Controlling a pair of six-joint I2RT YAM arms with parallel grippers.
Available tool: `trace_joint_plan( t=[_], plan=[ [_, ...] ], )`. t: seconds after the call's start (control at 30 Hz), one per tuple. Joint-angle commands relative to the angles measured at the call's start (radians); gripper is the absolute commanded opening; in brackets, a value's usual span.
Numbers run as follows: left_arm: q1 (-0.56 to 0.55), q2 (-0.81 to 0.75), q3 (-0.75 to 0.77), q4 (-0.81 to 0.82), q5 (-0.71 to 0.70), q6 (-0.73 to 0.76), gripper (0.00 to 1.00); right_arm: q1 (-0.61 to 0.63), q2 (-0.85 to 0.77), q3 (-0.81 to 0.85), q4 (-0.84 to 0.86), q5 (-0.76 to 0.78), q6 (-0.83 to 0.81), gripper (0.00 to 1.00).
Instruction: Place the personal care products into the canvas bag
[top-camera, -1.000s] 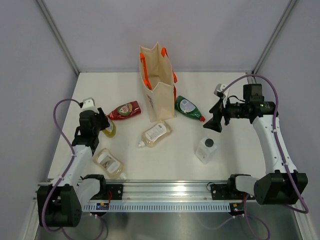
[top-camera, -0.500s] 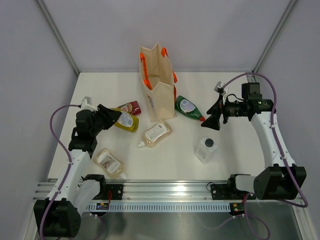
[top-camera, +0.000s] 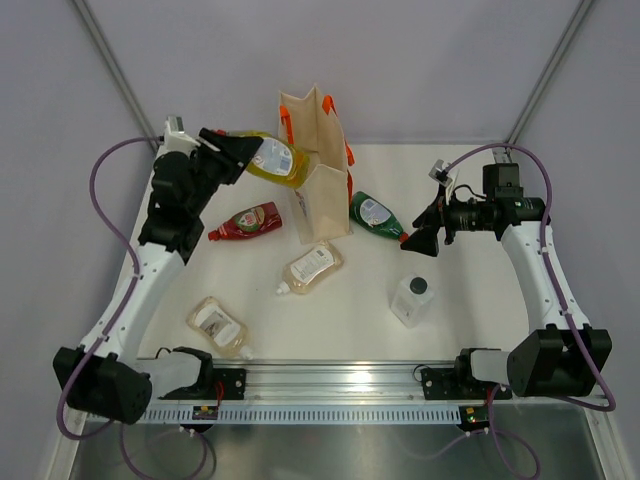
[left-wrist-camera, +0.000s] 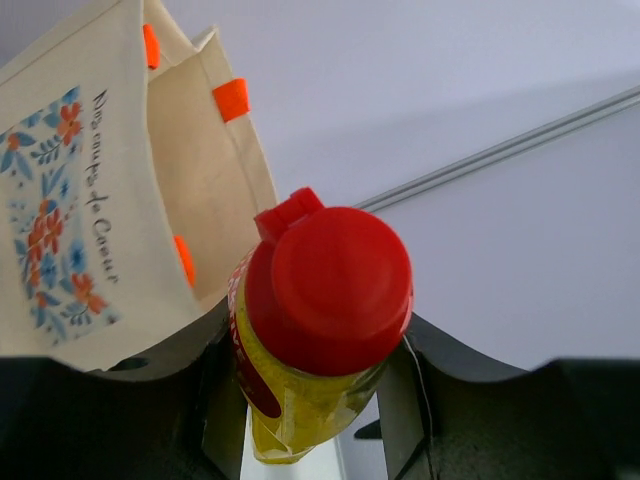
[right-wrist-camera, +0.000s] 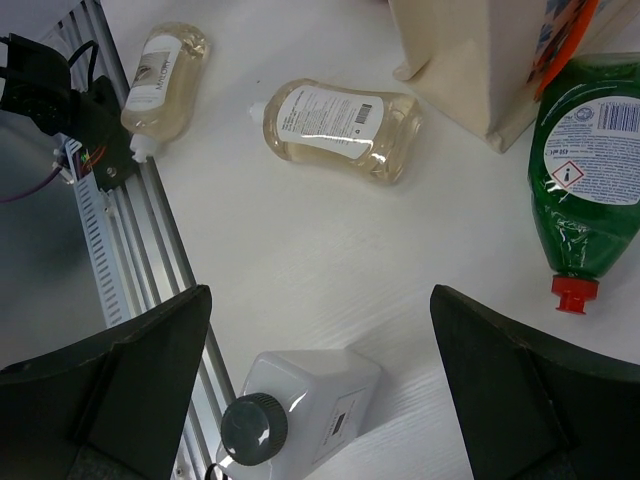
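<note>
My left gripper (top-camera: 248, 153) is shut on the olive-yellow bottle (top-camera: 278, 160) with the red cap (left-wrist-camera: 328, 287), held high beside the open top of the canvas bag (top-camera: 318, 190); the bag's print shows in the left wrist view (left-wrist-camera: 70, 190). My right gripper (top-camera: 422, 235) is open and empty above the table. The red bottle (top-camera: 248, 221), green bottle (top-camera: 376, 216), two peach bottles (top-camera: 314, 267) (top-camera: 218, 326) and the clear black-capped bottle (top-camera: 412, 298) lie on the table. The right wrist view shows the clear bottle (right-wrist-camera: 300, 408), green bottle (right-wrist-camera: 586, 170) and peach bottles (right-wrist-camera: 340, 128) (right-wrist-camera: 162, 76).
The aluminium rail (top-camera: 330, 385) runs along the table's near edge. Grey walls close in the back and sides.
My left arm has lifted the olive-yellow bottle off the table at the left and carried it up and right to the bag's top. The right gripper has barely moved.
</note>
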Motion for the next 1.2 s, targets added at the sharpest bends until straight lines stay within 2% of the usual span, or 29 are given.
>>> trace_joint_plan(
  t=[0.0,0.23,0.27,0.4,0.5,0.6,0.63,0.67,0.73,0.77,0.83,0.87,0.9,0.93,1.07,1.17],
  plan=[
    [-0.061,0.130,0.231,0.162,-0.113,0.027,0.00,0.001,-0.018,0.045,0.017,-0.024,0.026,0.99],
    [-0.134,0.438,0.585,0.031,-0.261,0.250,0.00,0.001,-0.037,0.030,0.016,-0.027,0.038,0.99],
    [-0.134,0.475,0.664,0.013,-0.258,0.266,0.00,0.002,-0.039,0.027,0.014,-0.027,0.037,0.99],
    [-0.157,0.662,0.827,-0.102,-0.209,0.350,0.00,0.001,-0.034,0.020,-0.021,-0.007,-0.002,1.00],
    [-0.172,0.708,0.851,-0.118,-0.163,0.384,0.02,0.001,-0.022,0.022,-0.049,0.019,-0.043,1.00],
    [-0.184,0.736,0.837,-0.137,-0.098,0.383,0.15,0.001,0.001,0.017,-0.059,0.056,-0.077,0.99],
    [-0.187,0.744,0.820,-0.141,-0.077,0.377,0.23,0.001,0.007,0.017,-0.058,0.067,-0.078,1.00],
    [-0.190,0.747,0.813,-0.144,-0.068,0.374,0.41,0.002,0.028,0.014,-0.052,0.086,-0.077,1.00],
    [-0.194,0.754,0.799,-0.162,-0.040,0.358,0.54,0.036,0.054,0.017,-0.041,0.117,-0.048,0.99],
    [-0.195,0.762,0.794,-0.168,-0.035,0.357,0.66,0.051,0.089,0.027,-0.023,0.157,-0.031,1.00],
    [-0.195,0.767,0.788,-0.173,-0.023,0.357,0.74,0.077,0.131,0.043,-0.003,0.214,0.025,0.99],
    [-0.195,0.767,0.782,-0.173,-0.022,0.357,0.77,0.092,0.156,0.057,0.006,0.299,0.050,1.00],
    [-0.195,0.767,0.782,-0.177,-0.020,0.360,0.85,0.126,0.203,0.089,0.023,0.342,0.070,1.00],
    [-0.195,0.767,0.783,-0.179,-0.020,0.370,0.87,0.137,0.231,0.106,0.034,0.422,0.120,0.99],
    [-0.194,0.754,0.794,-0.206,-0.023,0.412,0.90,0.171,0.381,0.227,0.100,0.582,0.271,0.99],
    [-0.192,0.727,0.800,-0.232,-0.029,0.465,0.91,0.215,0.482,0.318,0.095,0.703,0.296,1.00]
  ],
)
